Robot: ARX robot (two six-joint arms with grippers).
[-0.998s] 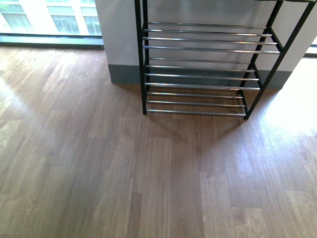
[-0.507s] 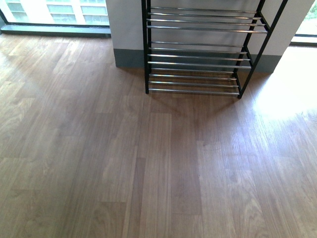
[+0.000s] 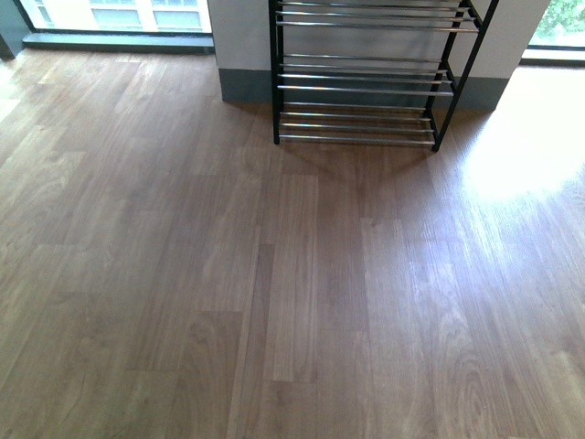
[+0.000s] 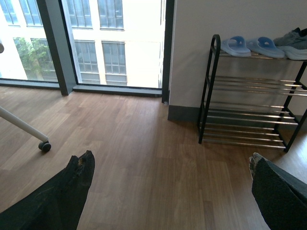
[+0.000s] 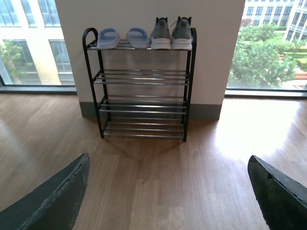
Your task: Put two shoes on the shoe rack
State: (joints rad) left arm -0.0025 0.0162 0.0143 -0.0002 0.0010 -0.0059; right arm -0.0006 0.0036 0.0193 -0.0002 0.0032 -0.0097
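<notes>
The grey sneakers [image 5: 171, 33] stand side by side on the top tier of the shoe rack [image 5: 141, 84], heels outward, with the pale blue slides [image 5: 123, 38] just beside them on the same tier. The three lower tiers hold nothing. The rack stands on the wooden floor [image 3: 292, 293] against a white wall [image 5: 144, 12], between tall windows [image 4: 96, 38]. Both the left hand [image 4: 170, 177] and the right hand [image 5: 168, 187] are spread wide apart and hold nothing.
</notes>
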